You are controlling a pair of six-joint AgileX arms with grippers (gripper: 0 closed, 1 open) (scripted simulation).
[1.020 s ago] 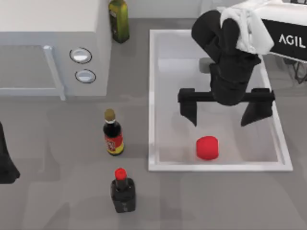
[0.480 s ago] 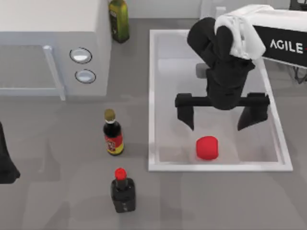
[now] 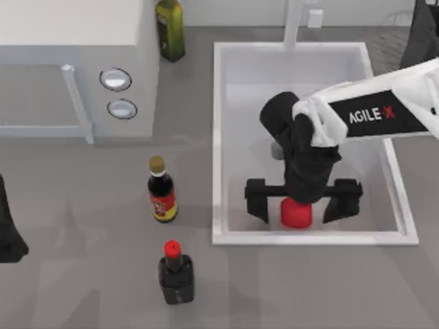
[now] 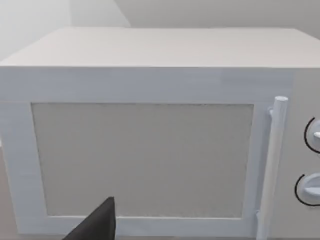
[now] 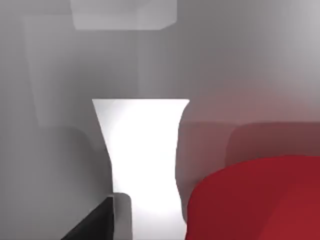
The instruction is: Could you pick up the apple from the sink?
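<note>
Right gripper (image 3: 303, 203) straddles apple (image 3: 296, 214); sink (image 3: 218, 137) front rim close behind

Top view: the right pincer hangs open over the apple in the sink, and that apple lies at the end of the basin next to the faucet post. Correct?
Not quite. In the top view the apple lies at the end of the sink opposite the faucet post, by the near rim. The rest holds: the right pincer hangs open over it, one finger on either side.
</note>
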